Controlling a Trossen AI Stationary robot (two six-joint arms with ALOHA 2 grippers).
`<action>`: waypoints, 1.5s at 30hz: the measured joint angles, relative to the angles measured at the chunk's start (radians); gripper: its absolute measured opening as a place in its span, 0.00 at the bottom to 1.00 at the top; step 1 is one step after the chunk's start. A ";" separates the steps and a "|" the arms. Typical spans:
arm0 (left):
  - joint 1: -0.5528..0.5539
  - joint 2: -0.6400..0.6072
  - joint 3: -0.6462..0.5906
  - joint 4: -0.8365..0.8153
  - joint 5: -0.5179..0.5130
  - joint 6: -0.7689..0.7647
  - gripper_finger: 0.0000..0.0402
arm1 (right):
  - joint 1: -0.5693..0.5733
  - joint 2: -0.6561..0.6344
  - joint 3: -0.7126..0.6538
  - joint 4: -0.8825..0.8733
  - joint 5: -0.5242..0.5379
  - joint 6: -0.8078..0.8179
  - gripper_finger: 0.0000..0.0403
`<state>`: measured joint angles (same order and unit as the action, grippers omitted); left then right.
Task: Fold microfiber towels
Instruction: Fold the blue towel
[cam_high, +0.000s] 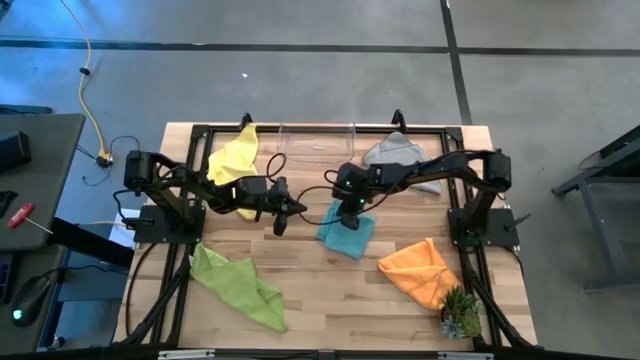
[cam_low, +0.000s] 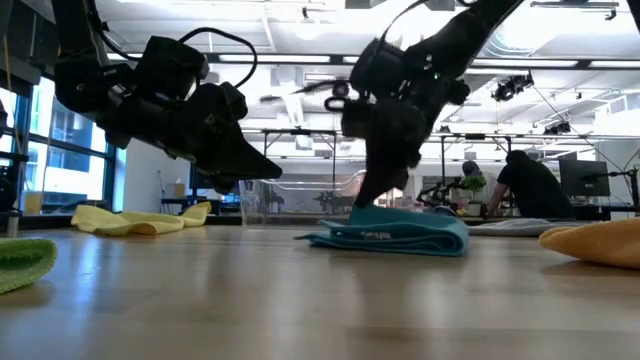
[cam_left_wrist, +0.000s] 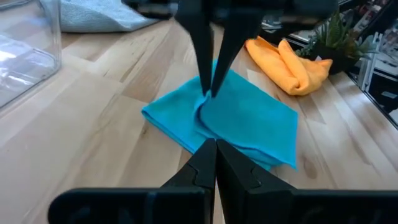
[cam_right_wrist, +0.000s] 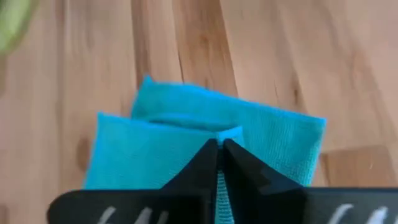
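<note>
From my low view the lime green towel (cam_low: 22, 262) is cut off at the edge, as is the orange towel (cam_low: 600, 243)

two dark, cabled arms, tapered fingers (cam_left_wrist: 214, 62)

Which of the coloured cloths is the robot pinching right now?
The teal blue microfiber towel at the table's middle: the right gripper is shut on it. The yellow, lime green, grey and orange ones lie untouched.
</note>
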<state>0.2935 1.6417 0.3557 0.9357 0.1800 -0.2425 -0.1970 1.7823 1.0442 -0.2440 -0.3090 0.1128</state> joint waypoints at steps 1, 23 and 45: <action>0.000 0.000 0.000 0.000 0.000 -0.002 0.00 | 0.000 -0.012 0.005 -0.001 0.002 0.010 0.04; -0.108 0.135 0.035 -0.138 -0.162 -0.025 0.00 | -0.033 0.004 0.048 0.129 -0.045 0.085 0.00; -0.130 0.257 0.138 -0.113 -0.174 -0.025 0.00 | -0.047 0.097 0.048 0.257 -0.038 0.070 0.00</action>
<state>0.1631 1.8988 0.4942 0.8228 0.0063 -0.2679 -0.2443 1.8792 1.0924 0.0133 -0.3469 0.1832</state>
